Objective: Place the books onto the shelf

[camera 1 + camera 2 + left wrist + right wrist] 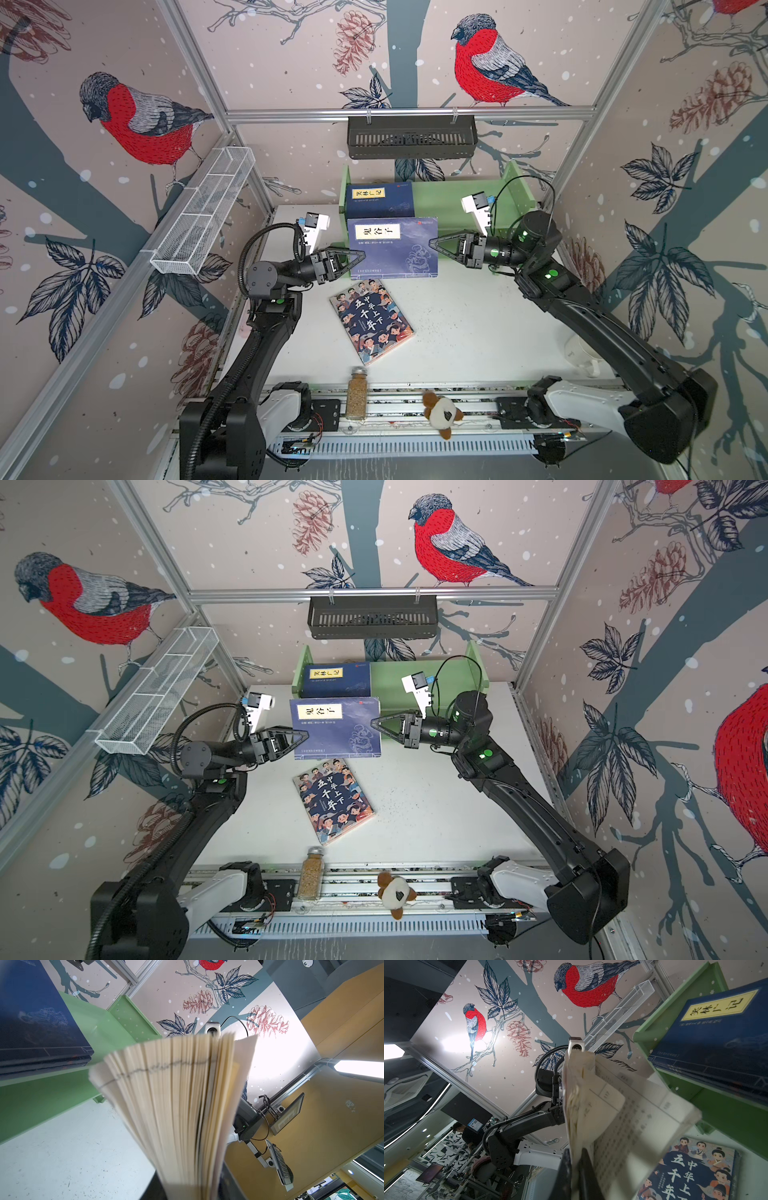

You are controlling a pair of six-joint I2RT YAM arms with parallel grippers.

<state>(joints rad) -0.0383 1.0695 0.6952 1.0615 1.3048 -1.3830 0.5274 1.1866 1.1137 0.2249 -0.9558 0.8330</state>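
Observation:
A navy-blue book (pixel 392 247) (pixel 336 727) with a yellow label hangs flat in front of the light green shelf (pixel 449 199) (pixel 399 679). My left gripper (pixel 360 255) (pixel 305 733) (pixel 192 1186) is shut on its left edge, with fanned pages (pixel 176 1095) between the jaws. At the book's right edge, the right gripper (pixel 432 243) (pixel 373 722) (pixel 577 1167) is shut on a thin part of it, and loose pages (pixel 623 1126) hang beside it. Another navy book (pixel 380 199) (pixel 336 680) (pixel 31 1012) (pixel 716 1032) lies on the shelf's left end. The cartoon book (pixel 371 320) (pixel 332 800) (pixel 691 1174) lies on the table.
A black slotted basket (pixel 411 137) hangs on the back rail above the shelf. On the left wall sits a white wire basket (pixel 208 208). A jar of grains (pixel 357 395) and a plush toy (pixel 442 413) rest on the front rail.

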